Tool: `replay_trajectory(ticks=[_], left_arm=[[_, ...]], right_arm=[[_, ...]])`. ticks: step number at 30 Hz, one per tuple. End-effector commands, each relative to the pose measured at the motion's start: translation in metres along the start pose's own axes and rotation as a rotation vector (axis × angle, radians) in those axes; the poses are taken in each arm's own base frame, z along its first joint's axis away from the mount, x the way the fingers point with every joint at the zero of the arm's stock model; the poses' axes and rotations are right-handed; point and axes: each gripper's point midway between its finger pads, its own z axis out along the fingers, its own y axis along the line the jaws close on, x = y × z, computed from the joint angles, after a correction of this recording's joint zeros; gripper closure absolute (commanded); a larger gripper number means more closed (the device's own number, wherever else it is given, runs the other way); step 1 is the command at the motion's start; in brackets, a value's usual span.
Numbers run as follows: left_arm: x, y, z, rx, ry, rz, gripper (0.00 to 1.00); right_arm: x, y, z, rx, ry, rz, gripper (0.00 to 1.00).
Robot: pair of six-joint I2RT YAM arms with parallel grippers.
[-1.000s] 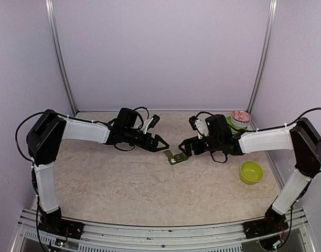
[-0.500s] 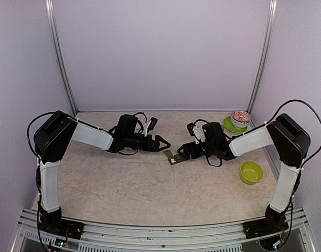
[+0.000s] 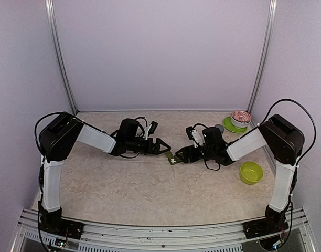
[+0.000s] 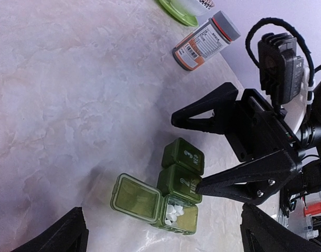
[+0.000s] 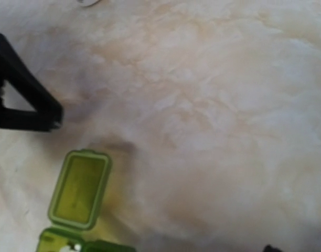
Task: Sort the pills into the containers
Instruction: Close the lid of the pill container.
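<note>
pill organiser (image 3: 174,156): centre of the top view, flat on the table; a dark green plastic strip of small square boxes
open compartment (image 4: 188,219): lowest box in the left wrist view, its lid (image 4: 135,197) thrown out flat to the left, white pills (image 4: 173,212) heaped inside (too small to count)
closed compartments (image 4: 182,168): two, glossy lids with raised figures, running up and right from the open one
right gripper (image 4: 186,152): black fingers spread apart astride the closed end; lower fingertip touching or just beside the middle box, upper fingertip clear of it; nothing gripped
left gripper (image 3: 164,148): fingers wide apart and empty, just left of the organiser in the top view; the organiser lies between and beyond its tips
pill bottle (image 4: 205,41): orange, grey cap, white label, top centre of the left wrist view, well apart behind the right gripper
bowls: lime bowl (image 3: 251,172) at right; patterned bowl (image 3: 241,116) on a green plate (image 3: 231,126), upper right
table (image 3: 124,184): pale, marbled, smooth
</note>
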Motion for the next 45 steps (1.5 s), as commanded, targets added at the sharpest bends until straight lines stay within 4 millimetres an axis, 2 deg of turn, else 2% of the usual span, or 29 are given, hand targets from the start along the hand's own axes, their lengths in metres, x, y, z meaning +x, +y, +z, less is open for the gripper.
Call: replay_trajectory(ticks=[1, 25, 36, 45], left_arm=[[-0.002, -0.002, 0.008, 0.031, -0.01, 0.005, 0.01], [0.01, -0.02, 0.023, 0.149, 0.037, 0.017, 0.01], [0.007, -0.044, 0.018, 0.254, 0.031, 0.068, 0.01], [0.014, -0.069, 0.018, 0.335, 0.058, 0.113, 0.01]], right_arm=[[0.006, 0.0, 0.003, -0.034, -0.012, 0.024, 0.17], [0.022, -0.008, 0.007, -0.02, -0.023, 0.074, 0.45], [0.026, -0.009, 0.009, -0.019, -0.008, 0.077, 0.45], [0.028, -0.01, 0.01, -0.014, 0.002, 0.081, 0.46]])
